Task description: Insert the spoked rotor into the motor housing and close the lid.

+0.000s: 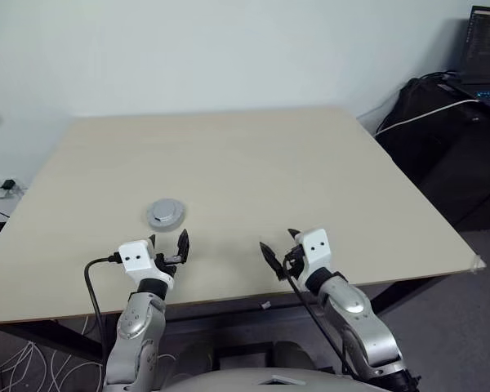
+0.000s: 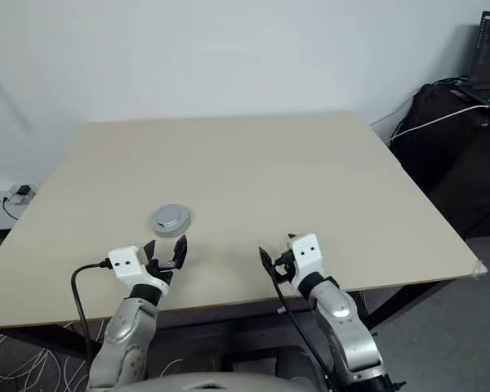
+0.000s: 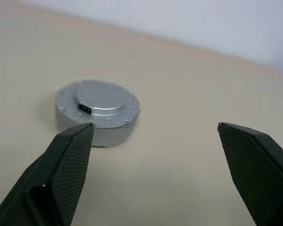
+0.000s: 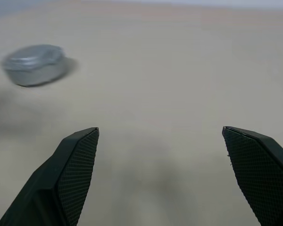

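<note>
- The lid (image 3: 97, 110) sat closed on the round metal motor, on the surface (image 1: 253, 171) just ahead of the left pincer (image 1: 168, 243).
- Both pincers stood released and empty; right pincer (image 1: 279, 248) well apart from it.
- Judged rigid, smooth, fairly light; best gripped across its rim.

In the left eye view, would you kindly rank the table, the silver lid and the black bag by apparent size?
1. Table, by far the largest.
2. Black bag, partly cut off at the picture's edge and farther away.
3. Lid, the smallest.

Pale wood table (image 1: 253, 163) against white wall (image 1: 229, 49). Black bag (image 1: 441, 122) at right with white cable (image 1: 416, 114) across it, open laptop (image 1: 486, 49) behind. Power strip (image 1: 4, 189) at left.
</note>
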